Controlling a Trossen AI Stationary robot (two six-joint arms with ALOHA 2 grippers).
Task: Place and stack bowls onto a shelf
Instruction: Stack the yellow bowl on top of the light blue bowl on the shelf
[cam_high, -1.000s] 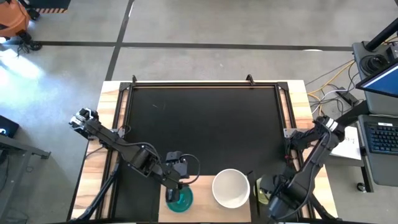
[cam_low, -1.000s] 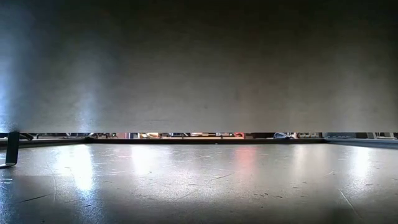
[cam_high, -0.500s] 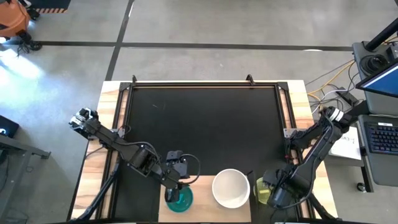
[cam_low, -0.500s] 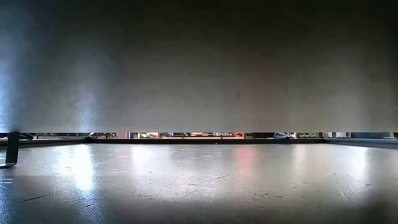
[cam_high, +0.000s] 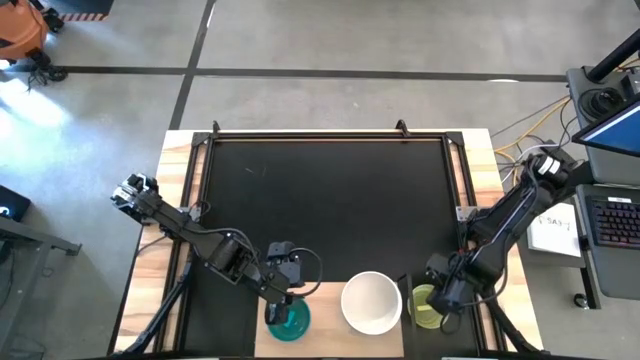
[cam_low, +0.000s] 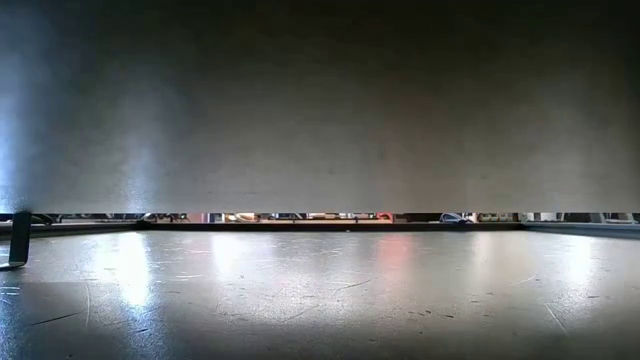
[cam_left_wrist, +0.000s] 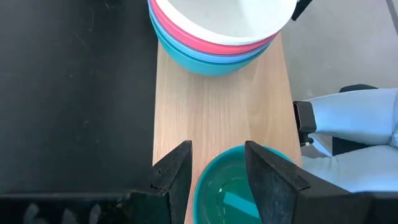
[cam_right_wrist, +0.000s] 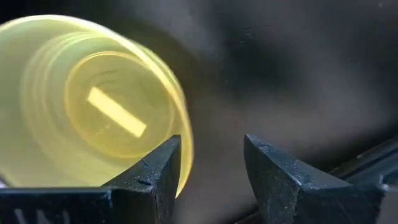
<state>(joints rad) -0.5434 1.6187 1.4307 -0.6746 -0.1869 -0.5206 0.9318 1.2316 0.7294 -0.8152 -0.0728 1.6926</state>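
Bowls — small round plastic ones — already crowd the flat light-wood shelf board at the near edge of my table: a white bowl nested in a pink one and blue ones mid-board, a teal bowl toward my left end, a yellow-green bowl toward my right. My left gripper hangs over the teal bowl with its jaws partly parted, one finger inside the rim, the other outside on the black-mat side; whether they pinch the wall I cannot tell. My right gripper has its jaws spread about the yellow-green bowl's wall, one finger over the bowl's inside, one outside — clear of the plastic, as far as the wrist view shows. The step in hand looks like picking up the bowls. To do it well, I judge, my right gripper should close on the yellow-green bowl's wall and lift it.
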